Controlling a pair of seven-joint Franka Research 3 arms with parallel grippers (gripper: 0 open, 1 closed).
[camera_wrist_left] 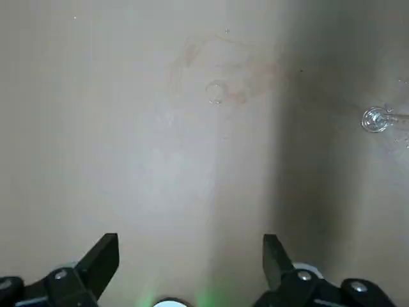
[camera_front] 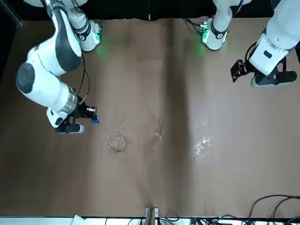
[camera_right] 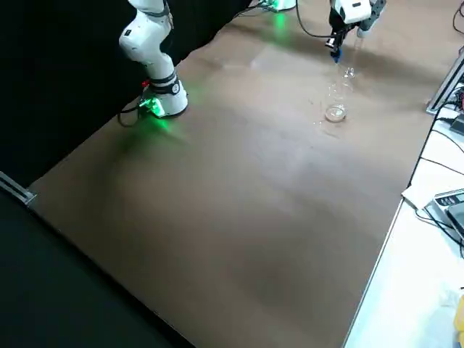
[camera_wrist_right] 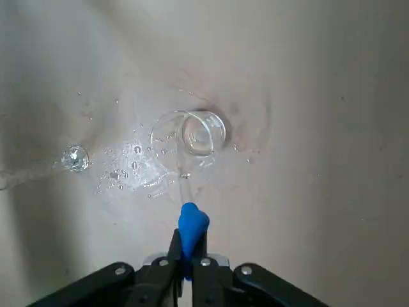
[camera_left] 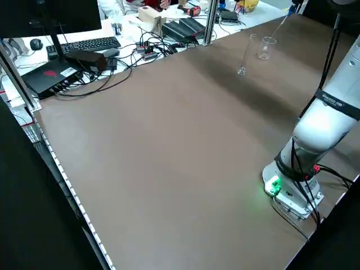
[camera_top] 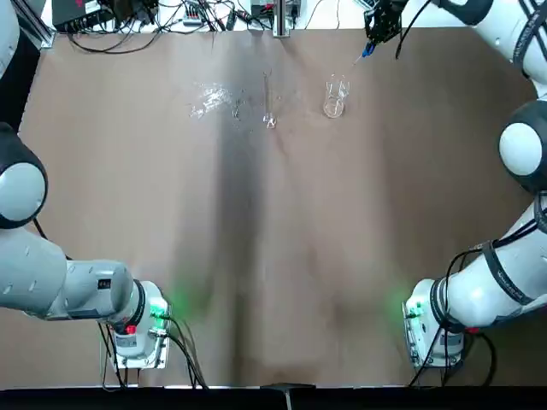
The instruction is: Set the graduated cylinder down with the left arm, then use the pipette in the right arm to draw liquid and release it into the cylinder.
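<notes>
Graduated cylinder [camera_top: 269, 107] stands upright on the table [camera_top: 282, 256], foot down, long axis vertical, near the far centre. Already set down, so I judge the first step done. Beaker [camera_top: 334, 98] just beside it, at the cylinder's 3 o'clock in the top view. Shapeless glassy cluster [camera_top: 209, 100] at its 9 o'clock, a little apart.

Right gripper [camera_top: 379, 23] hangs at the far edge, at about 1 o'clock from the beaker, jaws pressed on the pipette's blue bulb. The thin stem slants down toward the beaker; tip not clearly visible.

Key relation: from the right jaws the beaker lies nearest, at about 7 o'clock in the top view, the cylinder beyond it on roughly the same line. Judgement: draw from the beaker next, then carry over to the narrow cylinder mouth, a tight target.

Left gripper [camera_wrist_left: 190, 265] pulled well back toward its own side, jaws spread, nothing between them.

No readable labels or writing on the glassware
</notes>
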